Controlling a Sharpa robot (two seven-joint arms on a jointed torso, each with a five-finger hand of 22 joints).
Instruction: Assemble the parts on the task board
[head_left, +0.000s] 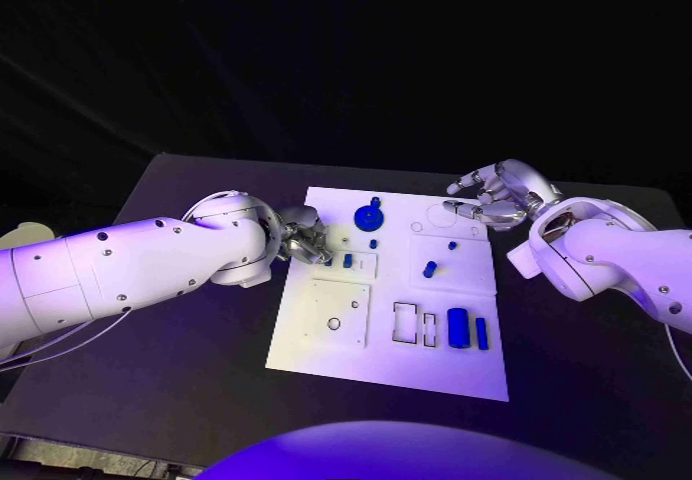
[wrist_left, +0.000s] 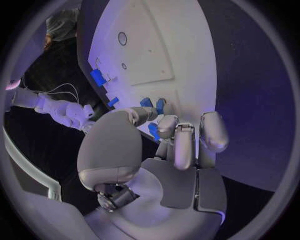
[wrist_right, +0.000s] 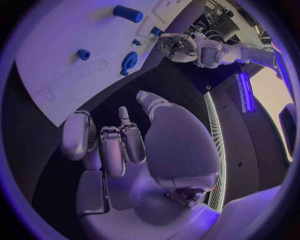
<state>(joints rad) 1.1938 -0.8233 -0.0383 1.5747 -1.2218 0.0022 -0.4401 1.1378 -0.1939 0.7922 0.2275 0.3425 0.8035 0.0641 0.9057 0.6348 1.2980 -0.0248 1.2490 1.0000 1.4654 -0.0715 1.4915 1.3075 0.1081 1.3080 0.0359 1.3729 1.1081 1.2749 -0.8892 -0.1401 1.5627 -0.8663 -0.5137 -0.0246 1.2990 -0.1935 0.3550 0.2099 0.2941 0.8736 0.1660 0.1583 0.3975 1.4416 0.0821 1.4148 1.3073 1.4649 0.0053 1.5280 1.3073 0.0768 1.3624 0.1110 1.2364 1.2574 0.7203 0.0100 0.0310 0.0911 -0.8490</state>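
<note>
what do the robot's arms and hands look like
Both arms are glossy white rounded shells dotted with small dark screw holes. Thin cables trail beside the left arm; another runs under the right arm. The left hand and right hand are silver, with smooth padded fingers.

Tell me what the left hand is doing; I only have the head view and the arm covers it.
Observer: The left wrist view shows the left hand with its fingers curled at the task board's edge, beside small blue parts.
Operator: Holding one?
Observer: Cannot tell; a blue piece sits against a fingertip, but the contact is hidden.
Operator: Right palm?
Observer: The right wrist view shows the right hand empty, fingers apart.
</note>
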